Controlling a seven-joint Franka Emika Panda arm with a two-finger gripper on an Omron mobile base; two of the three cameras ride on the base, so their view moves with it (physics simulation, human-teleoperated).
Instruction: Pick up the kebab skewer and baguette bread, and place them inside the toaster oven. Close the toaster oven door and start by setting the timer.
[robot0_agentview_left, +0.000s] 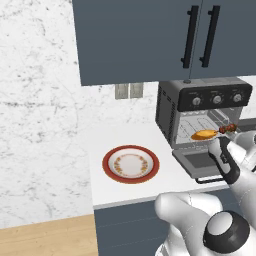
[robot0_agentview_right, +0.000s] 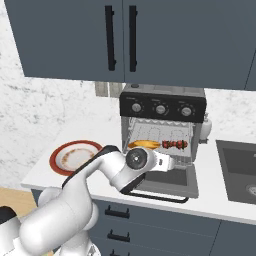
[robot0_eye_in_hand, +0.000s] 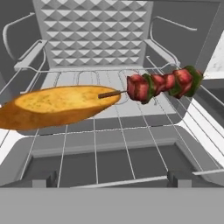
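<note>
The toaster oven (robot0_agentview_left: 169, 111) (robot0_agentview_right: 162, 95) stands on the counter with its door (robot0_agentview_left: 199, 161) (robot0_agentview_right: 170, 181) dropped flat. On its wire rack lies the golden baguette bread (robot0_agentview_left: 204, 134) (robot0_agentview_right: 144, 144) (robot0_eye_in_hand: 57, 105). The kebab skewer (robot0_agentview_left: 228, 129) (robot0_agentview_right: 174, 144) (robot0_eye_in_hand: 162, 84) lies to its right, the stick's bare end touching the loaf. My gripper (robot0_agentview_left: 216, 143) (robot0_agentview_right: 172, 161) (robot0_eye_in_hand: 111, 179) hovers over the lowered door, just outside the oven mouth. It is open, and nothing sits between its fingers.
A red-rimmed plate (robot0_agentview_left: 107, 165) (robot0_agentview_right: 54, 160) with nothing on it sits on the counter left of the oven. A sink (robot0_agentview_right: 240, 170) lies to the right, with a small white bottle (robot0_agentview_right: 205, 127) beside the oven. Dark wall cabinets (robot0_agentview_left: 150, 40) hang overhead.
</note>
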